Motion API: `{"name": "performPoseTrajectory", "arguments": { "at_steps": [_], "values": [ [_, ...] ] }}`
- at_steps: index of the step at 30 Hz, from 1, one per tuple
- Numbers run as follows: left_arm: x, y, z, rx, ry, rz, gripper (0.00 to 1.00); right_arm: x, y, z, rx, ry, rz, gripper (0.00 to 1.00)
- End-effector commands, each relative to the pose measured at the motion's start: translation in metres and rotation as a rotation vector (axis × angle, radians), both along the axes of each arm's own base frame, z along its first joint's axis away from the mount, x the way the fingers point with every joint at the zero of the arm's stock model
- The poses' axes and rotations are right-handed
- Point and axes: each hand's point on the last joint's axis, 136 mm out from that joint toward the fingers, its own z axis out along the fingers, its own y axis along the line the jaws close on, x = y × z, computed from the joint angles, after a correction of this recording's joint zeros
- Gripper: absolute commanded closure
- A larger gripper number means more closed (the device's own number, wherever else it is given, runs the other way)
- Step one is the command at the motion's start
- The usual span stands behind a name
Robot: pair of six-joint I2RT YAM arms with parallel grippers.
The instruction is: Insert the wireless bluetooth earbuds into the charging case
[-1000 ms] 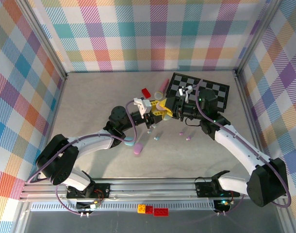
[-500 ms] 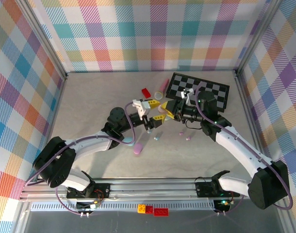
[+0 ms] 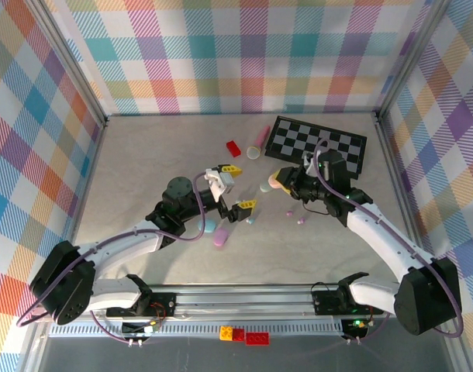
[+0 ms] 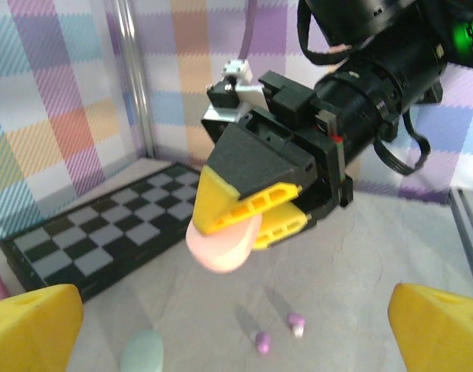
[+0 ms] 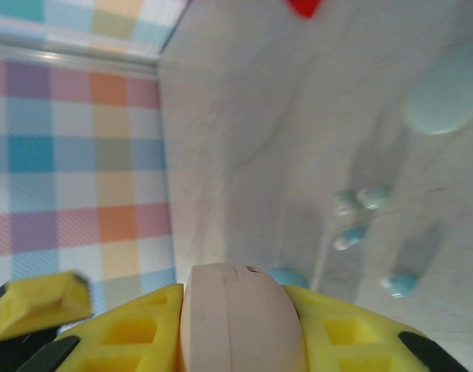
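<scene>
Pink case (image 4: 221, 246): pinched between the yellow fingers (image 5: 120, 333) of the right gripper (image 3: 277, 183), off the table (image 3: 143, 170), centre of the top view; lid apparently down, not certain.
Right gripper: closed narrowly on the case, clamping its two long sides; rounded end poking out past the fingertips.
Left gripper (image 3: 238, 187): spread wide, holding nothing; just left of the right gripper in the top view, pointed at the case.
Purple buds (image 4: 261, 341): two, loose on the table, lower centre of the left wrist view, below the held case in that frame.
Teal buds (image 5: 349, 237): loose on the table with paler mint ones, right half of the right wrist view; none in any case.
Mint case (image 5: 452, 97): lying flat, upper right of the right wrist view, apart from the buds.
Stage (judgement): case presented, no bud picked; lid probably needing to be opened first.
Risk, slip: smooth curved shell in a thin pinch; likely to twist or pop out under a sideways push from the left fingers.
Risk, clash: both grippers close together mid-table; easy knock between fingers on any hasty approach.
Risk, buds: tiny and round; apt to roll or skitter away under a wide, off-centre grab or a low sweep.
Risk, mismatch: several colours about; wrong bud for the pink case quite possible.
</scene>
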Motion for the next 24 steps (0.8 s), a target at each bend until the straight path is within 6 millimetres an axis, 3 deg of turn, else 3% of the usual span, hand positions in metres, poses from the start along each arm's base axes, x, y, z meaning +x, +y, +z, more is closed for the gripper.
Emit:
{"name": "performPoseTrajectory", "arguments": {
  "at_steps": [1, 6, 10, 16, 24],
  "values": [
    [-0.007, 0.007, -0.029, 0.124, 0.033, -0.01, 0.0, 0.007, -0.034, -0.029, -0.109, 0.03, -0.111, 0.98],
    [-0.013, 0.004, -0.04, 0.199, 0.052, -0.054, 0.0, 0.021, -0.075, -0.064, -0.176, 0.084, -0.232, 0.98],
    [-0.013, 0.001, -0.043, 0.222, 0.053, -0.074, 0.0, 0.039, -0.087, -0.083, -0.274, 0.055, -0.212, 0.95],
    [-0.013, -0.004, -0.046, 0.226, 0.061, -0.102, 0.0, 0.068, -0.088, -0.112, -0.326, 0.07, -0.182, 0.96],
    [-0.014, -0.001, -0.047, 0.23, 0.064, -0.088, 0.0, 0.098, -0.077, -0.151, -0.268, 0.163, -0.176, 0.97]
  ]
}}
